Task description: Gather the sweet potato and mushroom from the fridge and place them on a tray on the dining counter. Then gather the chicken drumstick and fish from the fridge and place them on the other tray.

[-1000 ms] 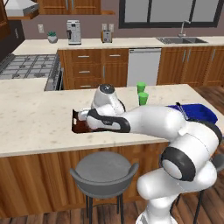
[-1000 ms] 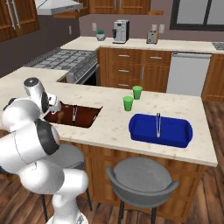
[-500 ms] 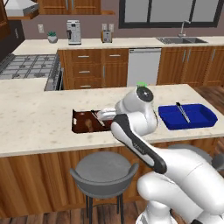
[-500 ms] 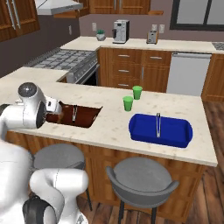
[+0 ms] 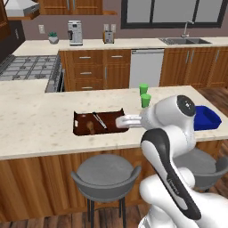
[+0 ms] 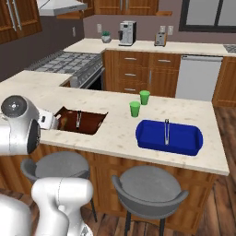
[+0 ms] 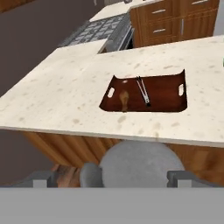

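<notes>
On the cream dining counter (image 5: 40,129) lies a dark brown tray (image 5: 111,128) (image 6: 92,122) (image 7: 164,98). A small tan, stemmed piece (image 7: 124,99) (image 5: 91,127) that looks like the mushroom rests in it beside a metal utensil (image 7: 142,91). A blue tray (image 6: 184,143) (image 5: 209,116) sits further right with a utensil (image 6: 166,130) in it. My gripper (image 5: 119,120) (image 6: 58,122) (image 7: 111,177) hangs at the brown tray's near right edge, open and holding nothing. The fridge, sweet potato, chicken drumstick and fish are out of view.
Two green cups (image 5: 144,95) (image 6: 139,104) stand between the trays. Grey stools (image 5: 107,174) (image 6: 150,185) (image 7: 131,164) line the counter's front. Behind are the stove (image 5: 26,67), the wall counter with a coffee machine (image 5: 75,32) and the sink (image 5: 185,40).
The arm has swung from lying low over the counter to standing upright at its front. The hand has drawn back from over the brown tray to its near right edge. The jaws stay open.
</notes>
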Tool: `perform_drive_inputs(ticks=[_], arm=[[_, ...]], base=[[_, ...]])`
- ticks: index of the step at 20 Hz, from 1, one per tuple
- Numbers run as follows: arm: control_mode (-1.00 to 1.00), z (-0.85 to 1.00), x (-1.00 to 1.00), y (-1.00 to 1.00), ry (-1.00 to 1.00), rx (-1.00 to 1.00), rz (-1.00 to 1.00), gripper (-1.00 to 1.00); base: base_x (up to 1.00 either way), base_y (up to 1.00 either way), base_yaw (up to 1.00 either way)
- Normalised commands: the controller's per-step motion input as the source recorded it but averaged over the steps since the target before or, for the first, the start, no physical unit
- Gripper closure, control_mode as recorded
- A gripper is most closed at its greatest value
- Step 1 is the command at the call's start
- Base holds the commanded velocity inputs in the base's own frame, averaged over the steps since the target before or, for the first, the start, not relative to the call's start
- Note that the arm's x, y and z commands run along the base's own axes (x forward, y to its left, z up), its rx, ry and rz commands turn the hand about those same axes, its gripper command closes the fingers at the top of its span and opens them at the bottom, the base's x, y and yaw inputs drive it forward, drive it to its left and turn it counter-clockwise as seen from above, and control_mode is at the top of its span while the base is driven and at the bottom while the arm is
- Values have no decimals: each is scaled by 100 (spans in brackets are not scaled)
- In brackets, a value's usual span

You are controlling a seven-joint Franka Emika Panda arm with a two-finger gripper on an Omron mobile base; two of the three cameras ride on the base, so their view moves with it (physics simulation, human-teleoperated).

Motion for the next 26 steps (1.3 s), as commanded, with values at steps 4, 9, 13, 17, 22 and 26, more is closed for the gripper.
perform_drive_inputs(ticks=[4, 9, 13, 17, 22, 26], arm=[[-100, 4, -67, -10, -6, 1, 0, -100], [-100, -1, -12, 0, 0, 0, 0, -100], [-100, 0, 0, 0, 0, 0, 0, -100], [-100, 0, 0, 0, 0, 0, 0, -100], [100, 0, 0, 0, 0, 0, 0, -100], [100, 0, 0, 0, 0, 0, 0, -100]], base=[[0, 0, 0], [0, 0, 0], [0, 0, 0], [0, 0, 0], [-14, -2, 0], [-7, 4, 0]])
